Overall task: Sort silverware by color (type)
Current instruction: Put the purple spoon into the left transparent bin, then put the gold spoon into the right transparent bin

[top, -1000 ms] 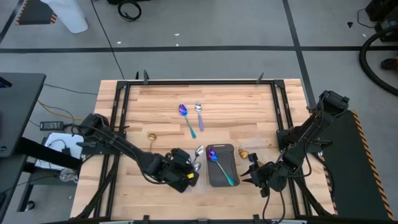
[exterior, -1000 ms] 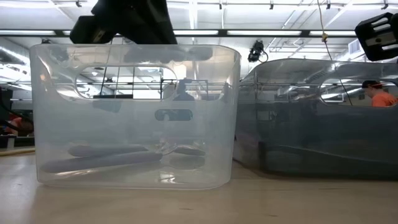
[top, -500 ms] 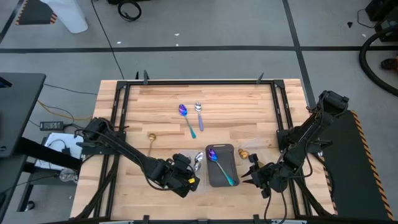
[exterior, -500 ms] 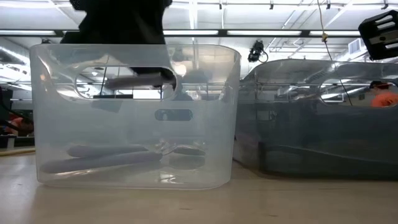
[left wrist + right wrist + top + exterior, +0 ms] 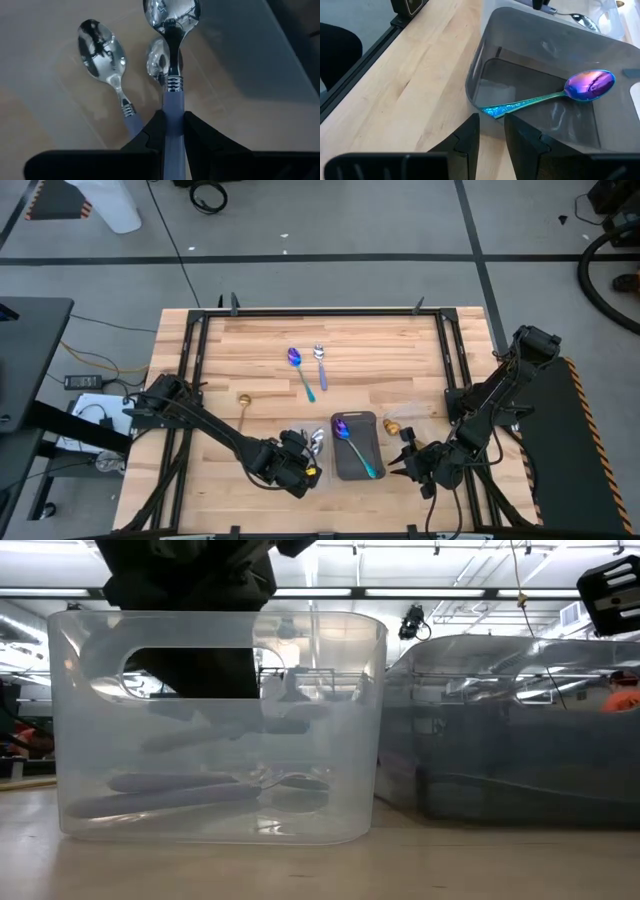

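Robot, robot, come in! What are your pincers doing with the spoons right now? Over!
Left pincer shut on silver spoon, above two silver spoons in clear bin. Right pincer waiting, empty, beside dark tray holding iridescent spoon. Nothing blocking.

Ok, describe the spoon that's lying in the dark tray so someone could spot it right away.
Look at the near edge of the wooden table, between the two arms, for the dark tray. The spoon lies alone inside it: iridescent purple-blue bowl, teal handle, unlike the silver spoons in the clear tray alongside.

Silver spoon, gripped by handle over two lying silver spoons; iridescent spoon tilted in dark tray.
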{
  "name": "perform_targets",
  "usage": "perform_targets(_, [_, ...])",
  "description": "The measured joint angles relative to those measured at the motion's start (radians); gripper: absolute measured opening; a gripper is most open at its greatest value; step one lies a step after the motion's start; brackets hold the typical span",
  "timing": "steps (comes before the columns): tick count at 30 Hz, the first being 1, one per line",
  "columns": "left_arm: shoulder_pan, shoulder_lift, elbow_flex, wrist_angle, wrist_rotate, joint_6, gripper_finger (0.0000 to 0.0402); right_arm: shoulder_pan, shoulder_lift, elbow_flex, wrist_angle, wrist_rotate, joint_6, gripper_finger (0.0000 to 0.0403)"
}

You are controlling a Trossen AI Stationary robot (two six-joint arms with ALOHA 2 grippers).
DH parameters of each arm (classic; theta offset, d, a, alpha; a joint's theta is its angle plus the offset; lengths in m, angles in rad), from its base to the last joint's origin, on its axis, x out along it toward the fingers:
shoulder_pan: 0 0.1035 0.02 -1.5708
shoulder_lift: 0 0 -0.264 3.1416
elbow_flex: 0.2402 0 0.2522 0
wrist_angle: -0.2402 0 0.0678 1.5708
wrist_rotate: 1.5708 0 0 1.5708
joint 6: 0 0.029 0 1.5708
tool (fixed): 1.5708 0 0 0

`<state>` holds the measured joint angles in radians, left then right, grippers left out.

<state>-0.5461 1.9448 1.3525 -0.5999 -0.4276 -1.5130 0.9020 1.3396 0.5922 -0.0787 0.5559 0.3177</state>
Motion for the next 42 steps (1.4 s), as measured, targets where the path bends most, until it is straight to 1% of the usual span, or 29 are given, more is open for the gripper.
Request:
perform_targets(13, [0.001, 0.0, 0.0, -0.032, 0.005, -0.003, 0.0052, 0.0, 0.0, 0.0, 0.002, 0.0, -0.003, 0.01])
perform_targets(21, [0.012, 0.0, 0.0, -0.083, 0.015, -0.029, 0.0052, 0.0, 0.0, 0.0, 0.002, 0.0, -0.006, 0.01])
perform_targets(24, [0.018, 0.0, 0.0, -0.085, 0.036, -0.029, 0.0052, 0.0, 0.0, 0.0, 0.002, 0.0, -0.006, 0.01])
perform_targets(29, [0.022, 0.0, 0.0, -0.085, 0.07, -0.029, 0.0066, 0.0, 0.0, 0.0, 0.002, 0.0, -0.006, 0.01])
perform_targets(34, [0.022, 0.0, 0.0, -0.088, 0.082, -0.053, 0.0071, 0.0, 0.0, 0.0, 0.002, -0.001, -0.006, 0.01])
perform_targets(37, [0.022, 0.0, 0.0, -0.085, 0.086, -0.06, 0.0085, 0.0, 0.0, 0.0, 0.002, -0.003, -0.006, 0.01])
perform_targets(42, [0.021, 0.0, 0.0, -0.081, 0.092, -0.074, 0.0132, 0.0, 0.0, 0.0, 0.002, -0.003, -0.006, 0.01])
